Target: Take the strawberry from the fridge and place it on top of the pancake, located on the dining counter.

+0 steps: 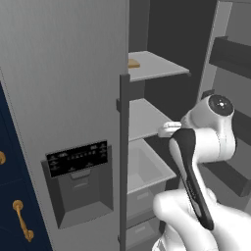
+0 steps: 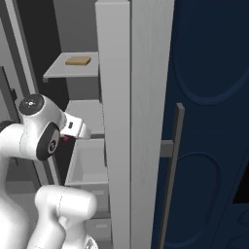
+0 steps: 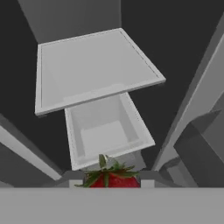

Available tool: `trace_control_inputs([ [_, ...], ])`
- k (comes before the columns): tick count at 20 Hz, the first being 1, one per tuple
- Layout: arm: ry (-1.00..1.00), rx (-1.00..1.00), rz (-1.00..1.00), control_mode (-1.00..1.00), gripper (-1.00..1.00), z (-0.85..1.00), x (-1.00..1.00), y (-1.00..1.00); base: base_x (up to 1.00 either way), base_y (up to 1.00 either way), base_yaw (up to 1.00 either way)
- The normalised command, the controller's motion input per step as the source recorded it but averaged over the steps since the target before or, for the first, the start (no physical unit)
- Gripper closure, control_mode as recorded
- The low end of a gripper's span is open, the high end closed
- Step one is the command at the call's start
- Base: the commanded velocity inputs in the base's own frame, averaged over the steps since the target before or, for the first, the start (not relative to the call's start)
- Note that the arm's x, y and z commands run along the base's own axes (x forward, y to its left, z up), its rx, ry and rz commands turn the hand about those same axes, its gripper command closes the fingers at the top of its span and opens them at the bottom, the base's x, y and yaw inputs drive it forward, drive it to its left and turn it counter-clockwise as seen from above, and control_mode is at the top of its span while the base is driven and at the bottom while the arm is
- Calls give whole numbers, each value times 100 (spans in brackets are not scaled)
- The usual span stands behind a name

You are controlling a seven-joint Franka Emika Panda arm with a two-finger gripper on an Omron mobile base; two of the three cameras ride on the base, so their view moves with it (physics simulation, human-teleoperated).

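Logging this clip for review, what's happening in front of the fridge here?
The white arm is reaching into the open fridge, level with its middle shelf. In the hand view the strawberry sits right at the gripper, whose fingers are shut on it, above an open drawer. A flat tan item lies on the upper shelf.

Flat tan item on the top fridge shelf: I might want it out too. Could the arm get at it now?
Probably not now: the fingers are shut on the strawberry, though the fridge door is open and the tan item lies uncovered.

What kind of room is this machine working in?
Most likely a kitchen: an open grey fridge with bare shelves, navy cabinets beside it, and a strawberry in the gripper.
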Motion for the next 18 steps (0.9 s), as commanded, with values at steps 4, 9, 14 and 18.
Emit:
trace_control_inputs([
  [4, 6, -10, 0, -100, 100, 20, -75, 0, 0, 0, 0],
  [9, 22, -10, 0, -100, 100, 0, -20, 0, 0, 0, 0],
  [14, 12, 5, 1, -100, 100, 0, -34, -1, 0, 0, 0],
  [18, 1, 1, 0, -100, 100, 0, -39, 0, 0, 0, 0],
])
